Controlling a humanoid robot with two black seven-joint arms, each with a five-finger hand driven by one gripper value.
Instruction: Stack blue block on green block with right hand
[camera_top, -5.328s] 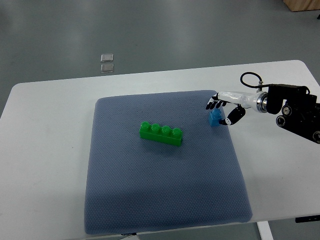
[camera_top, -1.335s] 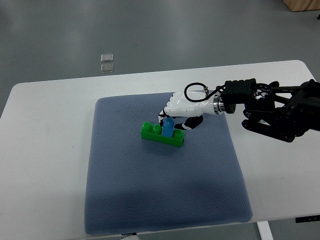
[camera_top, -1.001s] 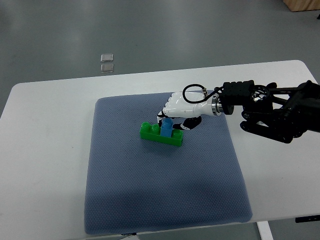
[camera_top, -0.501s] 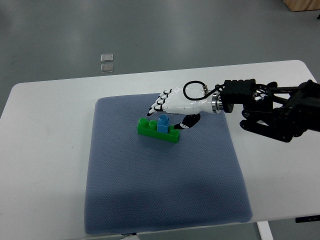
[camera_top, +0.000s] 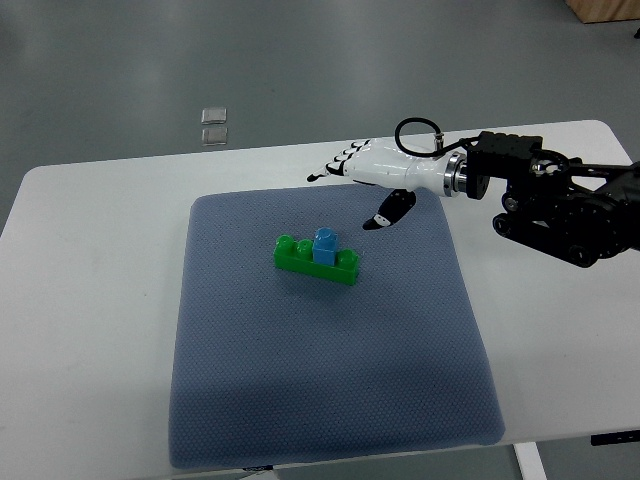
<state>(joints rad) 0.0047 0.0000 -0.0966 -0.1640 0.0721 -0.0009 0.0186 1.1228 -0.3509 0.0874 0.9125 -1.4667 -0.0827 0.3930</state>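
A small blue block (camera_top: 325, 244) sits on top of the long green block (camera_top: 300, 257), near its middle, on the blue-grey mat (camera_top: 330, 380). My right hand (camera_top: 360, 185) is white with black fingertips. It is open and holds nothing. It hovers above and to the right of the blocks, apart from them, with the fingers pointing left along the mat's far edge and the thumb (camera_top: 388, 213) hanging down. The left arm is out of view.
The mat lies on a white table (camera_top: 90, 300). My right arm's black forearm (camera_top: 560, 205) lies over the table's right side. Two small clear squares (camera_top: 213, 124) lie on the floor beyond the table.
My right hand let go of the blue block, opened, and drew back up and to the right. The blue block stays on the green block, which shifted slightly left earlier.
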